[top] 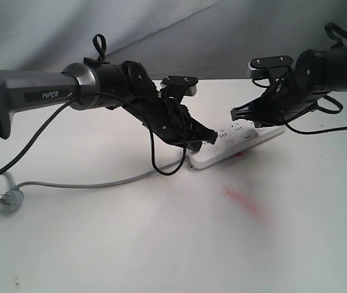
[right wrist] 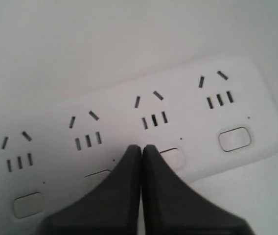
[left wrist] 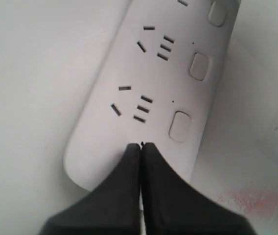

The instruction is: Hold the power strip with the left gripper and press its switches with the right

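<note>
Power strip [top: 247, 141]: white, flat on table [top: 161, 244], centre-right of exterior frame. Right gripper [right wrist: 141, 148]: fingers closed, tip above switches [right wrist: 234, 138], between two buttons. Left gripper [left wrist: 141, 147]: closed, tip at strip's rounded end. Risk: press lands between buttons; strip, merely pinned, skids.

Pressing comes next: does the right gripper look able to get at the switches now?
Probably yes. The right gripper, shut, hovers over the power strip and its switches with nothing between. The left gripper sits at one end of the strip, out of its way.
</note>
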Available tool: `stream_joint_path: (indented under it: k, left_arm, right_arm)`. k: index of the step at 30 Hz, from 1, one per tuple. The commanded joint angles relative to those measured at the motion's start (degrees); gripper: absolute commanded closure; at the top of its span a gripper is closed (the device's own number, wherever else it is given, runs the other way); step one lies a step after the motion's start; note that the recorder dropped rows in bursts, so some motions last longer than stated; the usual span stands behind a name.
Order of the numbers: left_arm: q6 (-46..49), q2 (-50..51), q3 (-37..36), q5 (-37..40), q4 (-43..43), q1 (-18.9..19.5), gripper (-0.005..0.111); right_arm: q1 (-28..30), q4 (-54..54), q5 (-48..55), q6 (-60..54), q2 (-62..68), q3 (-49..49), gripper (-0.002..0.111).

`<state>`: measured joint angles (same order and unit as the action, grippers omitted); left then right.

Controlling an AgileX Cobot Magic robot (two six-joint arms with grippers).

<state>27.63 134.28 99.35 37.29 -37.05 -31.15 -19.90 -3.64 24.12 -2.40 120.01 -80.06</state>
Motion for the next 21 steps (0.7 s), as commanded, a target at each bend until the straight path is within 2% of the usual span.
stream_joint_path:
  k: [1,21]
  left_arm:
    - [-0.6,0.4,0.1,0.0,-0.1,-0.2,0.107]
    - [-0.6,0.4,0.1,0.2,-0.1,-0.2,0.107]
  right_arm:
    - [0.4,6.9,0.1,5.7,-0.1,0.3,0.108]
    - [0.6,9.2,-2.4,5.9,2.4,0.3,0.108]
